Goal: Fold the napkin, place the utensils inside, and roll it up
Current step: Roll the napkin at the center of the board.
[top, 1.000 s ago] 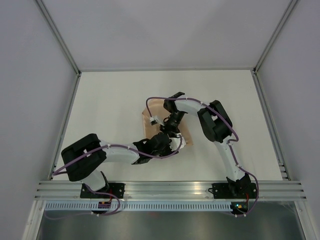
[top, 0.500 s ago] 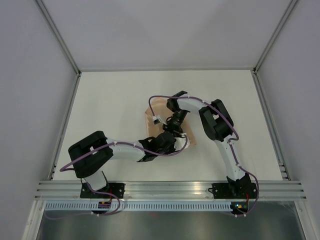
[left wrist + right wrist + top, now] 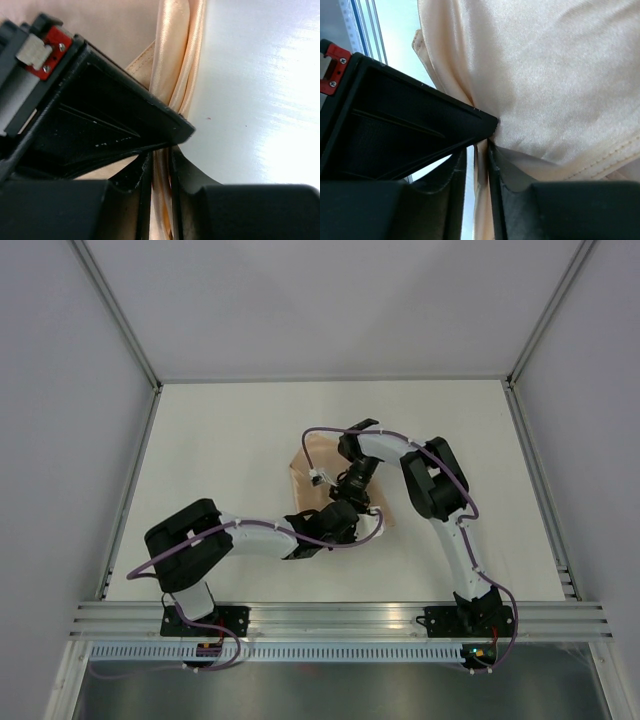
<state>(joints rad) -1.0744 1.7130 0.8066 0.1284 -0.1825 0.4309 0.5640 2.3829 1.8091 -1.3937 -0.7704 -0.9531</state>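
napkin bunched; left pincer pinches its folded edge; right pincer straddles it, grip unclear

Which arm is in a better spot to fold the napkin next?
Left, probably. The left gripper tightly pinches a bunched edge of the napkin. The right gripper also has cloth inside, but a gap beside it suggests a loose hold.

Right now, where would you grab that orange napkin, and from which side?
Take the napkin by its folded edge, which stands as a thin ridge beside the white table. Come low from the table side, jaws astride it; the flat middle likely offers nothing to pinch.
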